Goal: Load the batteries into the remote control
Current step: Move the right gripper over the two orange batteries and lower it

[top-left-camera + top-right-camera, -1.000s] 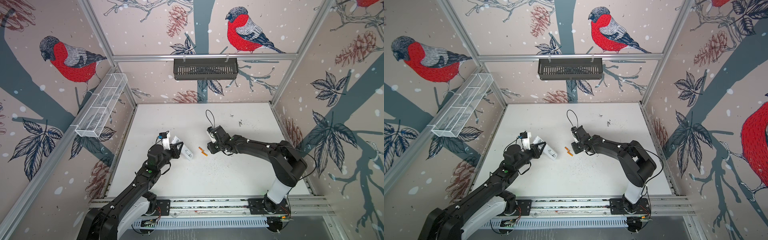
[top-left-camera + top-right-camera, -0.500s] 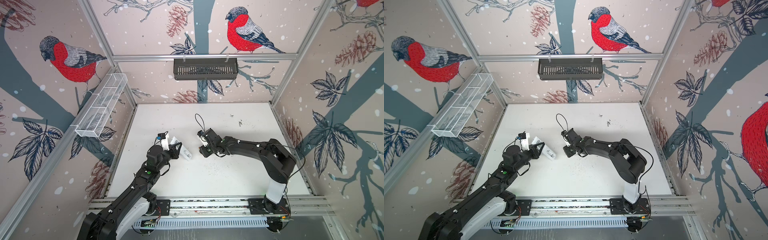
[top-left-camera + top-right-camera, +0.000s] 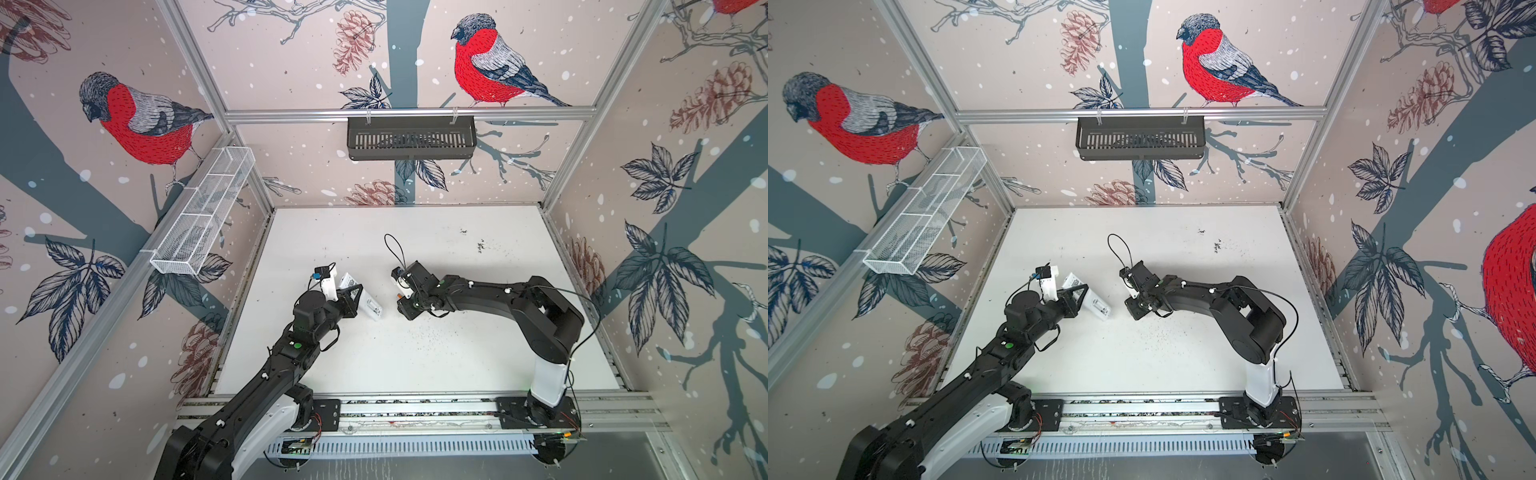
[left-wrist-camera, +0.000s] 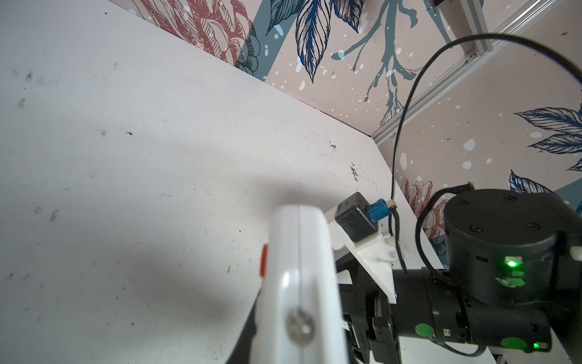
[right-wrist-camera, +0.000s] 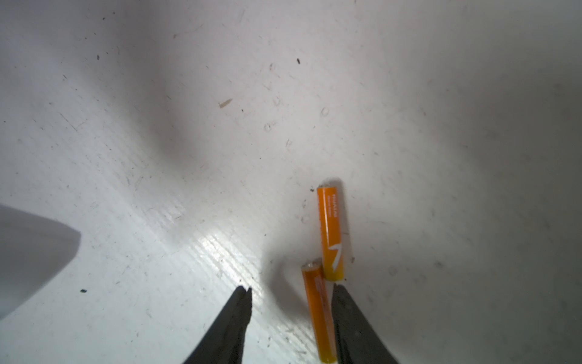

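Battery pickup in hand. Left jaws clamp slim white plastic remote control (image 3: pixel 371 302). Right jaws part-open astride thin orange cylindrical battery (image 5: pixel 318 312); next: close, lift.

Left of middle, held above flat white table (image 3: pixel 457 353) — long slim white plastic remote control (image 3: pixel 370 302), clamped in left gripper (image 3: pixel 354 296). Right of it, flat on table: two thin orange cylindrical batteries (image 5: pixel 330 233), overlapping ends touching — one lying between spread fingers of right gripper (image 5: pixel 291 290).
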{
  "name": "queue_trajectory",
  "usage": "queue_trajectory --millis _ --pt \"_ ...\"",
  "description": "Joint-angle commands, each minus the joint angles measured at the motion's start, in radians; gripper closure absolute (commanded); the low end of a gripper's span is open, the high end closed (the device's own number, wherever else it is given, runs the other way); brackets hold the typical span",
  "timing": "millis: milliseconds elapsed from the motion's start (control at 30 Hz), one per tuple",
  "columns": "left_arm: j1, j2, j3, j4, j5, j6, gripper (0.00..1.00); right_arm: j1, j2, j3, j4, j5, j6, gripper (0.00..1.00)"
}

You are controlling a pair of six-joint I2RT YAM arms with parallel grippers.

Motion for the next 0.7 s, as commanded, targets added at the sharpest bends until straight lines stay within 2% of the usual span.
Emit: queue_trajectory --millis 0,433,667 --pt "0.005 -0.006 0.004 0.011 -0.006 -0.004 1.0 0.001 0.009 0.01 0.006 -0.011 -0.013 0.54" --pt "0.008 -0.012 0.005 0.008 -0.011 -0.005 1.0 0.018 0.007 -0.001 0.001 -0.085 -0.066 0.55" --pt "0.011 0.0 0.003 0.022 -0.003 -0.007 1.0 0.022 0.007 -0.017 -0.02 -0.057 -0.078 0.57"
